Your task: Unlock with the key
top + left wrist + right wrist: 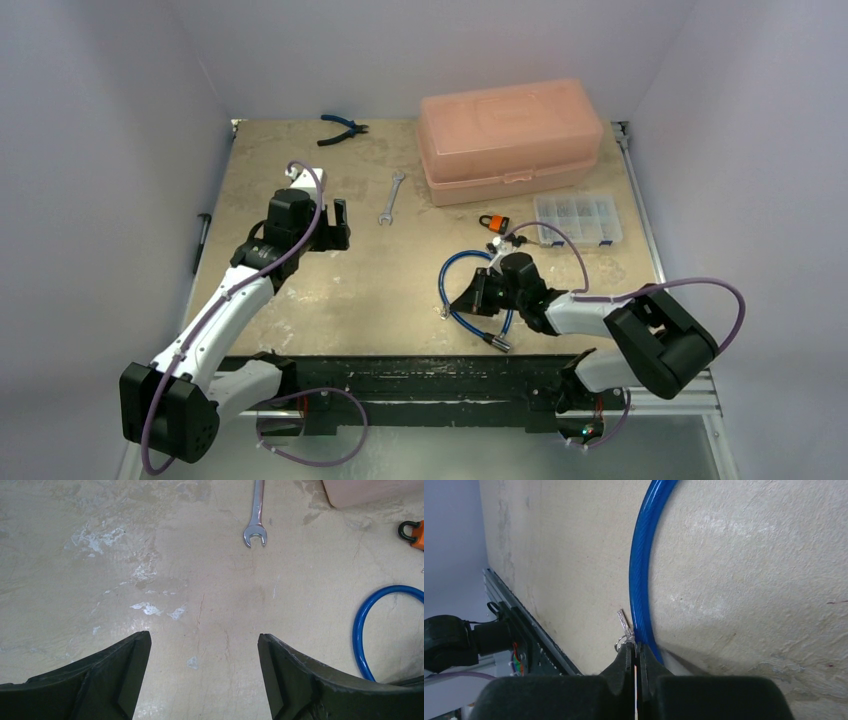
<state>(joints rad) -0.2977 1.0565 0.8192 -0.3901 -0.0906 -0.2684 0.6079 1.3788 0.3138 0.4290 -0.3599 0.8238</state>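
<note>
Pale walls box in a scuffed beige tabletop (380,300). From above, the orange padlock (492,221) sits just before the pink toolbox (510,140), and the right gripper (462,300) is low at the blue cable (444,280). Left wrist: the left gripper (204,640) is spread wide and empty, a wrench (255,525) ahead. Right wrist: fingers (621,662) pinch the small key (625,625) beside the cable.

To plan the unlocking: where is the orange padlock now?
In the top view the orange padlock lies right of centre, just before the pink box and left of the clear parts tray.
</note>
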